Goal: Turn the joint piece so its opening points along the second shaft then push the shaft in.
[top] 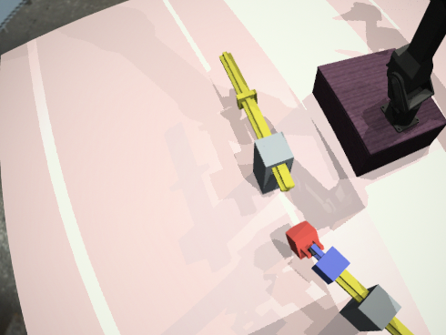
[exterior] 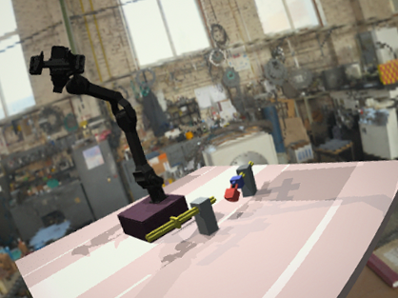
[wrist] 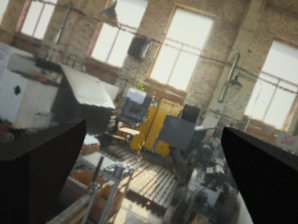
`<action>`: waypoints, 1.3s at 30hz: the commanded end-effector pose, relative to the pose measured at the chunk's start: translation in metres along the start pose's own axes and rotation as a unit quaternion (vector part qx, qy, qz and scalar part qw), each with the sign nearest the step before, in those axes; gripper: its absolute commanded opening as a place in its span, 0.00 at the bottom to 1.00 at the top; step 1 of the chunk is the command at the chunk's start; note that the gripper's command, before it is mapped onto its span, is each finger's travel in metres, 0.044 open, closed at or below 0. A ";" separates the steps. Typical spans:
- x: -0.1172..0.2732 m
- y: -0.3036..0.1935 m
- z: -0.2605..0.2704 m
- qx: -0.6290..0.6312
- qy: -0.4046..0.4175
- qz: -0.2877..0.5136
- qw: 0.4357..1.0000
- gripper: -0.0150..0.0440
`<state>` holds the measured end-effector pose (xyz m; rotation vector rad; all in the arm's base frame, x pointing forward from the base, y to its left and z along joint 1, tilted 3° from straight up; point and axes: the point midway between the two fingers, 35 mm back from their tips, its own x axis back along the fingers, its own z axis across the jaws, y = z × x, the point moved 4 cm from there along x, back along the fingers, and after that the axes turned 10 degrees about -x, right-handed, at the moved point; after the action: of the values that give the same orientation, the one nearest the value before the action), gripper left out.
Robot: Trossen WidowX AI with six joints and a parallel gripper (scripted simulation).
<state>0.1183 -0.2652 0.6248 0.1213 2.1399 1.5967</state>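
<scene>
The red square joint piece [top: 302, 237] [exterior: 232, 194] is hinged to a blue piece [top: 333, 264] [exterior: 235, 182] on the end of the fixed yellow shaft [top: 351, 285]. That shaft sits in a grey block [top: 379, 306] [exterior: 247, 181]. The second yellow shaft [top: 233, 74] [exterior: 162, 231] with its collar [top: 247, 98] passes through another grey block [top: 274, 150] [exterior: 205, 216]. Its short front end is apart from the red piece. Where the red opening points exactly, I cannot tell. My gripper [exterior: 57, 64] [wrist: 154, 130] is open and empty, high above the table and far from both shafts.
The arm stands on a dark purple base block [top: 350, 100] [exterior: 152, 216], beside the second shaft. Both grey blocks rise from the pink and white table [top: 136, 205] [exterior: 249, 273]. The wrist view shows only the workshop room between the fingers.
</scene>
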 end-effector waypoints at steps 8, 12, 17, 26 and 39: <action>-0.016 -0.021 0.004 -0.027 -0.001 0.003 1.000 1.00; -0.035 -0.045 0.010 -0.084 0.007 0.020 0.996 1.00; -0.058 -0.077 0.024 -0.145 0.019 0.049 0.988 1.00; -0.089 -0.128 0.069 -0.250 0.049 0.114 0.960 1.00; -0.118 -0.199 0.153 -0.351 0.084 0.234 0.903 1.00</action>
<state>0.3054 -0.2430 0.4729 0.1944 1.6447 2.5406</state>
